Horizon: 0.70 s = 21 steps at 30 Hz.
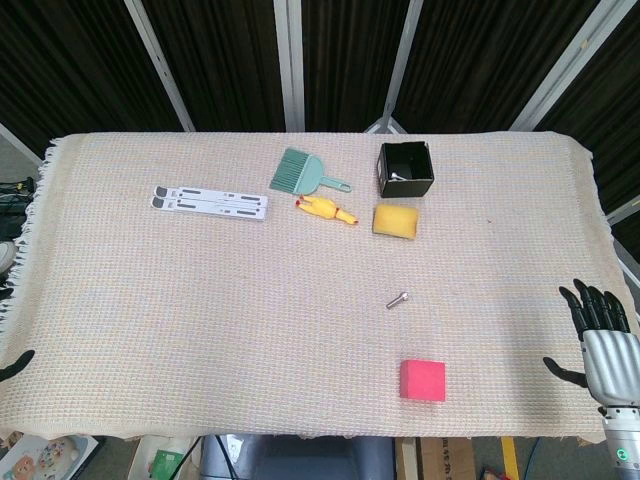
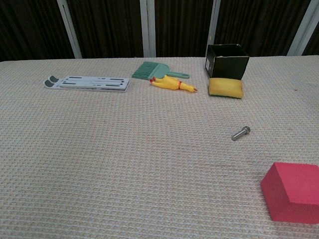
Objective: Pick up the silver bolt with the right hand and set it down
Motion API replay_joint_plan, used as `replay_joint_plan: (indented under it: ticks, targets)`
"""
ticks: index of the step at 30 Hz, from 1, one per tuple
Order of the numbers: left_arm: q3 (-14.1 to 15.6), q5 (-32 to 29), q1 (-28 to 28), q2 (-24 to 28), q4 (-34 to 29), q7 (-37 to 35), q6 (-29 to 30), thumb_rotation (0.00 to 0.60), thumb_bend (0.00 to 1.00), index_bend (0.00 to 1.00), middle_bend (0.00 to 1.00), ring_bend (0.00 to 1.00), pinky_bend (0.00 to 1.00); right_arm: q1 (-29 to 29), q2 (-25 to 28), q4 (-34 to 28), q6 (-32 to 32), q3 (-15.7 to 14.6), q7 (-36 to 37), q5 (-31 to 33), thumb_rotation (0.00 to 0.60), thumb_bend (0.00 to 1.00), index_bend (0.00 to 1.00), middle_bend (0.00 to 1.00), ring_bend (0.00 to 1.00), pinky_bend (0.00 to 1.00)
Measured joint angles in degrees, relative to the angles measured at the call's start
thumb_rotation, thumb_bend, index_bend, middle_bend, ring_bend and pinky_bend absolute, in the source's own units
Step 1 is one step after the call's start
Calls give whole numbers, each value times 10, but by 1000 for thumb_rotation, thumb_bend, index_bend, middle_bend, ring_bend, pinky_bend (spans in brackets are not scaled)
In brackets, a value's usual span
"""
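At the far left edge of the head view you see only dark fingertips of the left robot hand (image 1: 16, 364), so you cannot tell how it is set. Further right, on the cloth-covered counter (image 1: 150, 300), the far row holds a white stand (image 1: 210, 202), a green brush (image 1: 300, 172), a yellow chicken (image 1: 326, 209), a sponge (image 1: 396, 221) and a black box (image 1: 405, 168).

Your bolt (image 1: 398, 299) lies flat near the middle, right of centre, alone on the cloth, well apart from the sponge beyond it and from the red block (image 1: 423, 380) nearer you. It looks small, stiff and smooth, likely light but slick, and round enough to roll. It lies slantwise, head to the far right in the chest view (image 2: 240, 133). Pinch across the shank just behind the head, fingertips pressed down into the weave so they get under it.

The right robot hand (image 1: 598, 335) hovers at the near right edge, released, fingers spread, holding nothing and well away from the bolt.
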Motion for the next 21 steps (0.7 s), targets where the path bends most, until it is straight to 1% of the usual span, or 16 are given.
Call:
replay_joint_plan:
  ticks: [6, 13, 21]
  targets:
    - [-1, -4, -2, -1, -2, 4, -7, 600, 201, 193, 38, 30, 105, 1, -3, -6, -9, 0, -4, 10, 600, 112, 101, 28, 0, 0]
    - [7, 15, 4, 0, -5, 5, 8, 600, 201, 193, 38, 30, 106, -2, -2, -16, 3, -5, 5, -9, 600, 112, 101, 29, 0, 0]
    - [-3, -1, 11, -2, -4, 2, 22, 600, 201, 193, 38, 30, 106, -1, -8, -3, 10, -5, 25, -24, 600, 112, 101, 28, 0, 0]
